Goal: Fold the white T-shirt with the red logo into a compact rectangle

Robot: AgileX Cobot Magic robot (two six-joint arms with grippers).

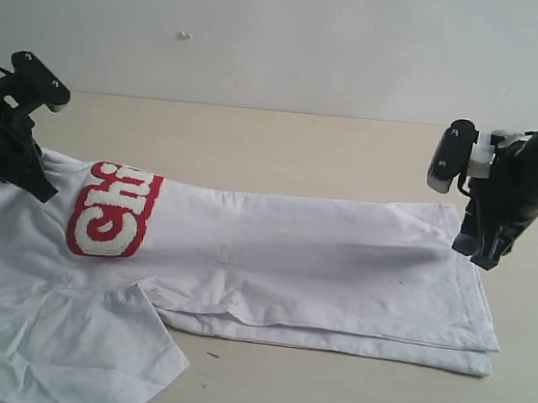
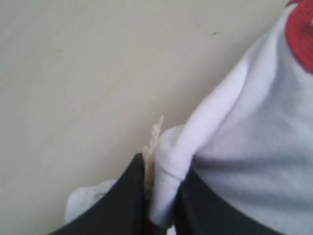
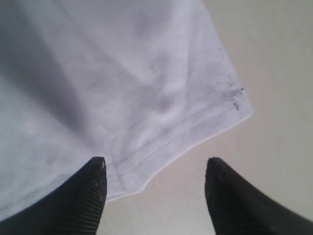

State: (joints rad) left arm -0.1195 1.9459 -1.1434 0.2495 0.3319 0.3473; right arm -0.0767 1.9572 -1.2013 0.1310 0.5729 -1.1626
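**A:** Left jaws first: easing open around a bunched edge of the white T-shirt, with the cloth still between them.

**B:** And the right jaws?

**A:** Spread wide, nothing in them. They hover just over the hem corner, one tip above cloth and the other above bare counter.

**B:** So one end is being released and the other isn't held.

**A:** Right. My read is that the left grip is letting go of the logo end. The right jaws look lined up to straddle that stitched edge before closing.

**B:** Further out?

**A:** Between the two sets of jaws the shirt lies stretched long across the counter. It's already doubled lengthwise, with two layered edges showing on the camera side. The red logo sits just beside the left jaws, wrapped over the fold so only its first letters show.

**B:** Anything loose?

**A:** A sleeve sprawls out on the camera side of the left jaws, not tucked in. I'd call this roughly midway: a long strip, no rectangle yet. The risk is that the right jaws catch only the top layer at that corner.
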